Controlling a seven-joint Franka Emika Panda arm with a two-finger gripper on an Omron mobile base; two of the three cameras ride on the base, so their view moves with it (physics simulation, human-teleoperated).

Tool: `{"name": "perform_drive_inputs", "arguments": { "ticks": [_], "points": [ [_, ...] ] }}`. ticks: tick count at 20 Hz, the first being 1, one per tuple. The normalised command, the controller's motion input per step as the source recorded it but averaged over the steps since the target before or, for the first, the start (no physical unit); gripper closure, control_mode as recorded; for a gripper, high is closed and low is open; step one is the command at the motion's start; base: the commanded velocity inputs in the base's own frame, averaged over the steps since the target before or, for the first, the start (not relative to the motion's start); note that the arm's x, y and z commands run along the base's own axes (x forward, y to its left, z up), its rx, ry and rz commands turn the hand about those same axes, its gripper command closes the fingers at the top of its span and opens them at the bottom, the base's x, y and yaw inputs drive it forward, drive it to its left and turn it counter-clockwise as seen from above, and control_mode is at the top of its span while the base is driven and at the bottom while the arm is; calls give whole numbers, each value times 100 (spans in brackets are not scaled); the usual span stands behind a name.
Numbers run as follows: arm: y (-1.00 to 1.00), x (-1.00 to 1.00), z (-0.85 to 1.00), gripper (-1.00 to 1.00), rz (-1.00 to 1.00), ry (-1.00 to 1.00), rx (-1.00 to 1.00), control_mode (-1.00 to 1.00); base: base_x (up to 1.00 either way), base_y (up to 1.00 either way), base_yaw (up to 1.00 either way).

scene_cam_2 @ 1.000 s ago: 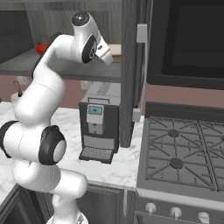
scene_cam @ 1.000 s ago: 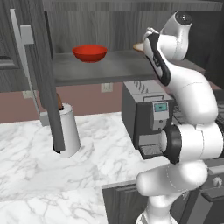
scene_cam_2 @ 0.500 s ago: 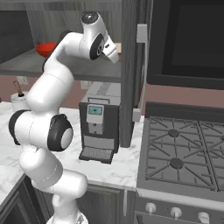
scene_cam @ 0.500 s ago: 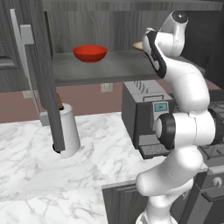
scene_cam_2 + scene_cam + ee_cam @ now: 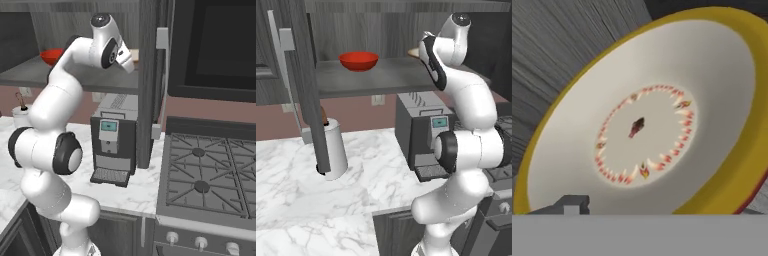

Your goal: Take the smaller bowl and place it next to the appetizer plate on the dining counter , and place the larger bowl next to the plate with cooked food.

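Tool (image 5: 571, 205) of mine sits right over the larger bowl (image 5: 644, 120), looking at a slant into it: its cream inside and the reddish ring on its base lie dead ahead of the fingers, and its golden rim wraps around almost everything I can see from the hand. One dark fingertip (image 5: 572, 202) rises at the near edge, just at the near rim; whether the fingers are spread or already pinched on that rim, I cannot tell. My judgement is that the coming grasp turns on that near rim, since the bowl is round and has no long axis to line up with.

From the base, my arm is stretched up and folded over at the wrist, the hand reaching into the grey shelf (image 5: 386, 80) above the coffee machine (image 5: 421, 130). A sliver of the bowl's edge peeks out beside my wrist in the left base view.

Farther along the same shelf, well apart from my tool, rests the smaller bowl (image 5: 358, 61), red and upright.
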Motion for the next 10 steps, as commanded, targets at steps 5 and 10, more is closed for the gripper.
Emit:
{"name": "perform_drive_inputs", "arguments": {
  "ticks": [5, 10],
  "points": [
    [23, -97, -36, 100, -2, -7, 0, -100, 0, 0, 0],
    [65, -100, -14, 100, 5, -2, -2, -100, 0, 0, 0]
  ]
}}
